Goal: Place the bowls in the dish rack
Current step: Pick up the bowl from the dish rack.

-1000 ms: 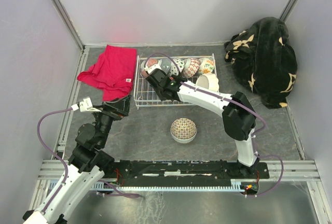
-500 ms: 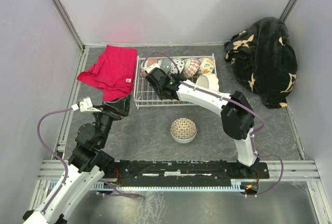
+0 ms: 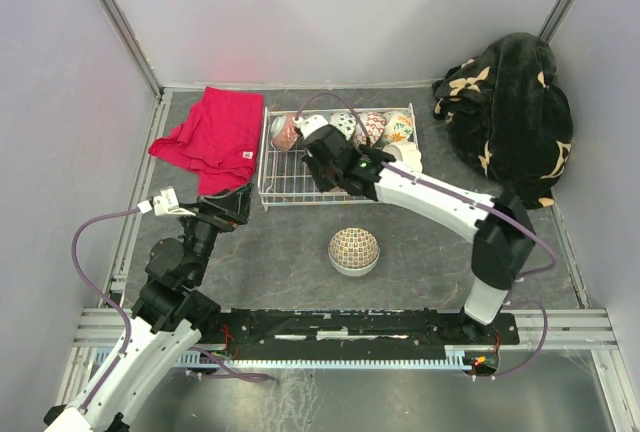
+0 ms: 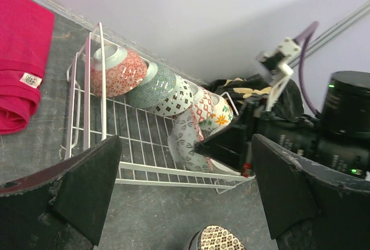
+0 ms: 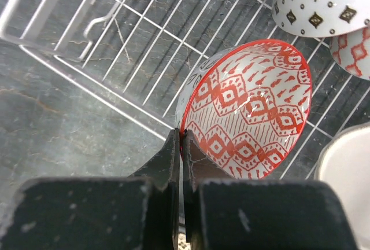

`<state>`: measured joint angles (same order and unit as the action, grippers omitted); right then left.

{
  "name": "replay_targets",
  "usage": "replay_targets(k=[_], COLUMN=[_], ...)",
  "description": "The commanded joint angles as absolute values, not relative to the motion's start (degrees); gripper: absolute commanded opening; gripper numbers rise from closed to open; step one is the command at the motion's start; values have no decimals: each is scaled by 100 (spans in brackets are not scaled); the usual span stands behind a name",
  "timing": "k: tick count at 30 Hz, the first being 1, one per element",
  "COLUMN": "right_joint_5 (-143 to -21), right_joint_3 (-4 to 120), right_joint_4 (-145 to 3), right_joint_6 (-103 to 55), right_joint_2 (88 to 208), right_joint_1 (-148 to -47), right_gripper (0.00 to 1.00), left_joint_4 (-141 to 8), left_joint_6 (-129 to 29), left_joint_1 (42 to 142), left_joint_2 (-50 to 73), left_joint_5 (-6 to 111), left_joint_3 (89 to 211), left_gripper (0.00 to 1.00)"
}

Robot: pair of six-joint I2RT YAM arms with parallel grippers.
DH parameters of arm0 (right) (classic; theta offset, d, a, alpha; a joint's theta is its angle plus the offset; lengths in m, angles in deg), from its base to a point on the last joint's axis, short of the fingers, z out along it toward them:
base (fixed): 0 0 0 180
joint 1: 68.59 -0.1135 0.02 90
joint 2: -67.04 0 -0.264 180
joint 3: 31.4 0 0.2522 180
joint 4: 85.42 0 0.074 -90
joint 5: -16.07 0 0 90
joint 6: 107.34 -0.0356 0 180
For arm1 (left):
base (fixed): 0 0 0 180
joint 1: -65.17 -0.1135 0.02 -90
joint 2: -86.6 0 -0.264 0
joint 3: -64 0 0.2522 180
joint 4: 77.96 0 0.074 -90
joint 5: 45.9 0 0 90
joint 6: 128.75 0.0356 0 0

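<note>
The white wire dish rack stands at the back middle with several patterned bowls leaning in a row along its far side, from a red lattice one to an orange floral one. My right gripper is shut on the rim of a bowl with a red diamond pattern inside, held on edge low over the rack's wires. That bowl's grey leaf-patterned outside shows in the left wrist view. A brown mosaic bowl stands upright on the table in front of the rack. My left gripper is open and empty, at the left.
A plain white bowl leans at the rack's right end. A red cloth lies left of the rack. A black floral blanket is heaped at the back right. Grey walls close in the table.
My right gripper has moved right along the rack with the bowl, uncovering the red lattice bowl at the rack's left end. The right arm's elbow swung right. The left arm has not moved.
</note>
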<state>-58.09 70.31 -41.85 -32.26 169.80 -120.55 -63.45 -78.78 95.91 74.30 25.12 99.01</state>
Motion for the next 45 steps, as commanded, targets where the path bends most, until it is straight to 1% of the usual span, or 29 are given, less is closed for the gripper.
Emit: replay_targets(k=[1,9,12,18,24,27,35,45], right_joint_5=[-6465,-7952,-8377,-9126,-9724,-10009,-10335,-10366], right_joint_3=[6460,4916,4508,3686,2995,2752,2569,2465], right_joint_4=[-4808,-6238,-6713,-7786,-8850,-9410,-10066,-10162], right_joint_6=[-3679,-4464,-4749,-5402,-6108,-6410,-6836,-6916], right_joint_2=[16090,15095,14847,14519,14460,14505,14760,14914], right_joint_1=[-11907,-10885,-10567,-9996,-9524,-9334,-9174,-9123], right_gripper=[2,1,1,1,1,1,1,1], left_joint_4=[-6517,-6534,-6535,-6548,-6568,-6574,-6587,-6587], left_joint_6=[-7795,-7791,-7786,-7792,-7793,-7795,-7792,-7786], left_joint_1=[9611,9613,9617,9614,9614,9612,9611,9613], left_joint_2=[7460,7440,7430,7394,7355,7348,7324,7319], left_joint_5=[2551,2555,2549,2554,2553,2554,2555,2547], left_joint_3=[10050,10047,10042,10035,10026,10025,10015,10014], left_gripper=[99,99,99,99,99,99,99,99])
